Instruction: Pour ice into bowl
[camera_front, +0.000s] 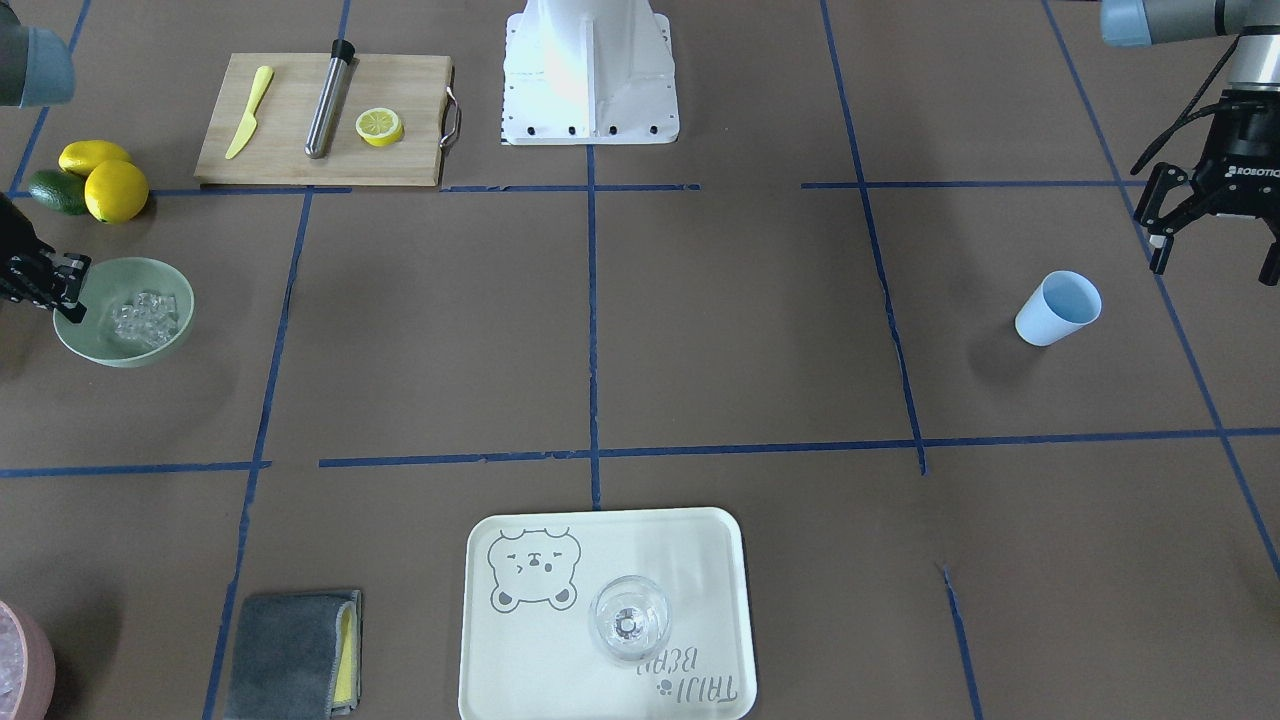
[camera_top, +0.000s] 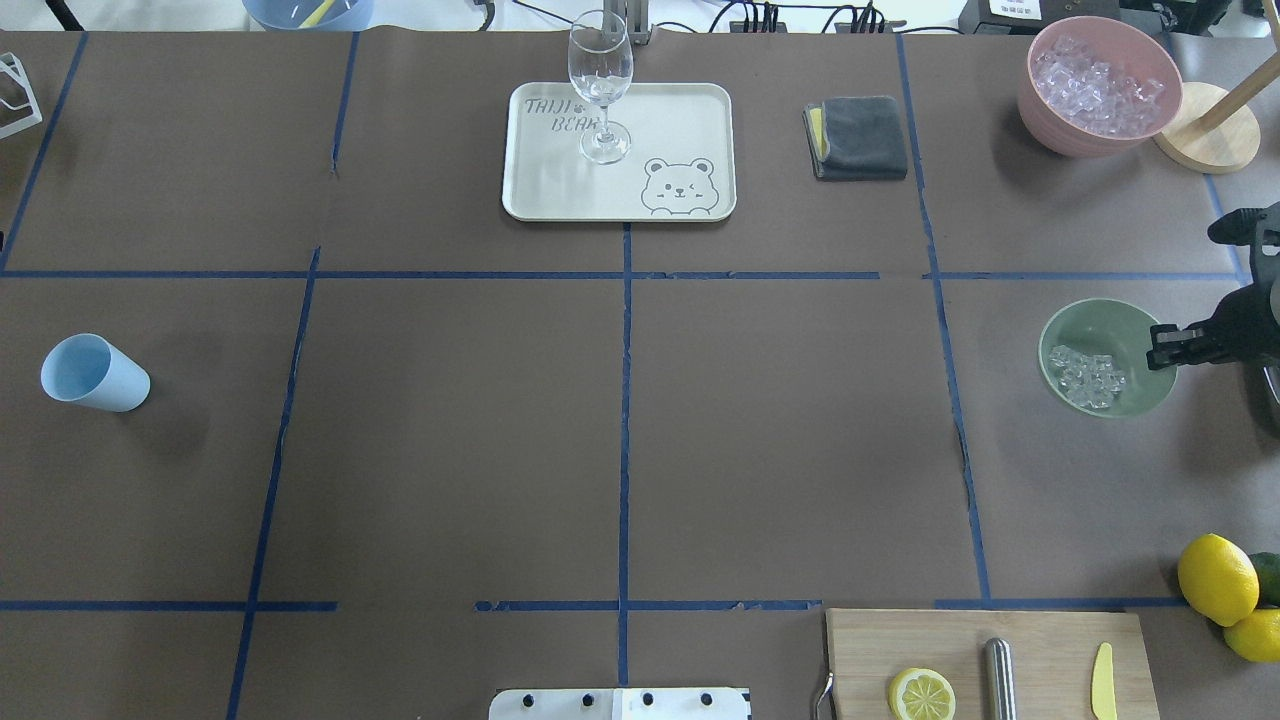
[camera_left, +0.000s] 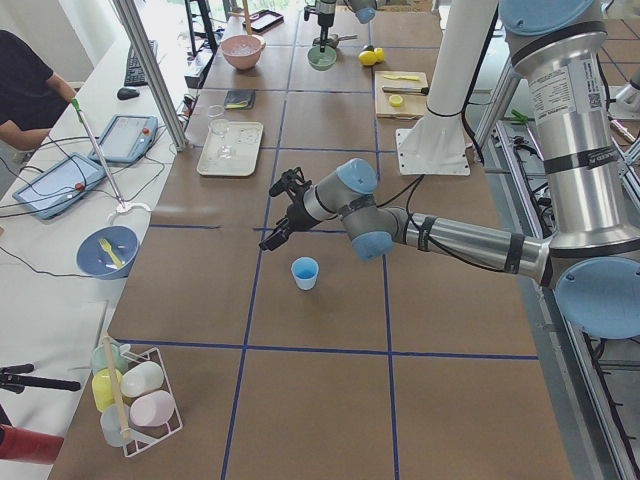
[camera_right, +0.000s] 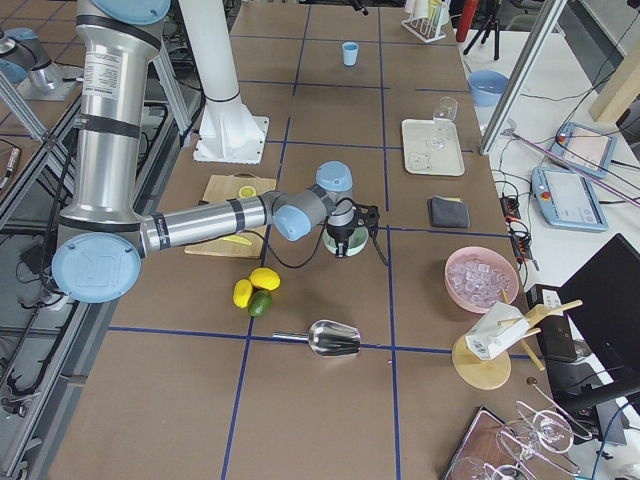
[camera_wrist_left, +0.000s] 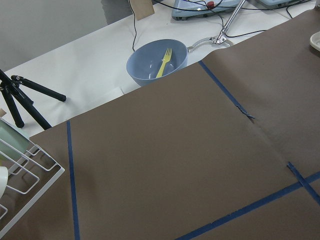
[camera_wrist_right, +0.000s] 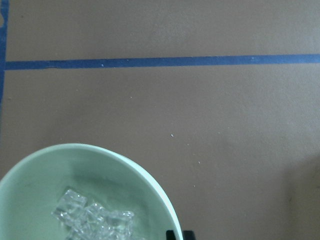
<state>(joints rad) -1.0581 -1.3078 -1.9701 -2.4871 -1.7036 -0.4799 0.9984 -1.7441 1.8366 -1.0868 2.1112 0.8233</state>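
Observation:
The pale mint-green bowl (camera_top: 1100, 320) is held just above the table's right side and holds a small heap of clear ice (camera_top: 1088, 375). Both show in the front view, the bowl (camera_front: 170, 275) with its ice (camera_front: 145, 318), and in the right wrist view, the bowl (camera_wrist_right: 125, 170) with its ice (camera_wrist_right: 95, 220). My right gripper (camera_top: 1165, 347) is at the bowl's outer rim and looks shut on it. My left gripper (camera_front: 1213, 268) is open and empty, held above the table near the light blue cup (camera_front: 1058, 308).
A pink bowl (camera_top: 1060, 135) full of ice stands at the far right. A metal scoop (camera_right: 335, 338) lies on the table. A tray (camera_top: 560, 190) carries a wine glass (camera_top: 600, 80). A grey cloth (camera_top: 858, 138), lemons (camera_top: 1215, 578) and a cutting board (camera_top: 1040, 650) are nearby.

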